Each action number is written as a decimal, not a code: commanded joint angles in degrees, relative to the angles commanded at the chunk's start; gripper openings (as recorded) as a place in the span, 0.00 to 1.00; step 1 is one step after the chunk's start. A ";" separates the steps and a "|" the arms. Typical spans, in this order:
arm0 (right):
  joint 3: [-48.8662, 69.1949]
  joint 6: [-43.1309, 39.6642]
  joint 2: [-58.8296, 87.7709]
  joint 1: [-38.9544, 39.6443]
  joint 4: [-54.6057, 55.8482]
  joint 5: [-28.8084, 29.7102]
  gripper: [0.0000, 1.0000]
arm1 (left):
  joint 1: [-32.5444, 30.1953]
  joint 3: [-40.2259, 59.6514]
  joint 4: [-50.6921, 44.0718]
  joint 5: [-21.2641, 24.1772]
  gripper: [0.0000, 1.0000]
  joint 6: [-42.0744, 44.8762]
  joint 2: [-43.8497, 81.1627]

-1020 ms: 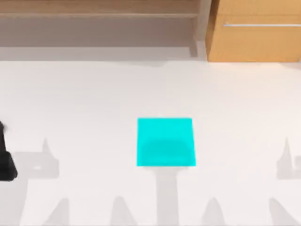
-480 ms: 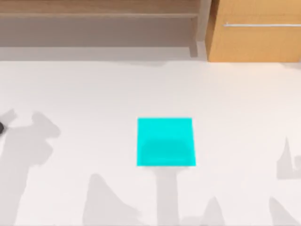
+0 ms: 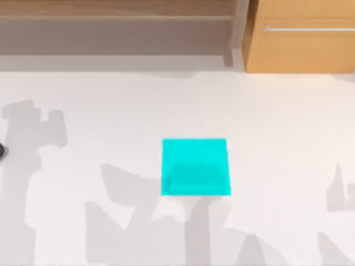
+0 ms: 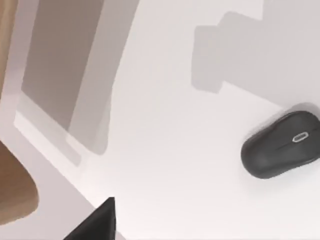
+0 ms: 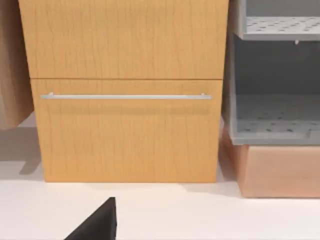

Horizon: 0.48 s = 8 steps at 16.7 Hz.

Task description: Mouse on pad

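The mouse (image 3: 1, 149) is lying on the white tabletop (image 3: 111, 111) at the top view's far left edge, well apart from the pad (image 3: 195, 167) at the frame's centre. The state of either arm's fingers cannot be told.

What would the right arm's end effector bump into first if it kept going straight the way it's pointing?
Probably the tall light-wood cabinet with the thin silver bar handle. The right wrist view faces it squarely, with bare white tabletop in between. How far off it stands is hard to judge.
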 joint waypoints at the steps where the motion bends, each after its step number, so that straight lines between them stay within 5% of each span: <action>1: 0.00 0.00 0.00 0.00 0.00 0.00 1.00 | 0.39 2.46 -1.71 0.20 1.00 3.65 3.41; 8: 0.00 0.00 0.00 0.00 0.00 0.00 1.00 | 3.06 16.84 -13.43 -0.67 1.00 27.05 25.58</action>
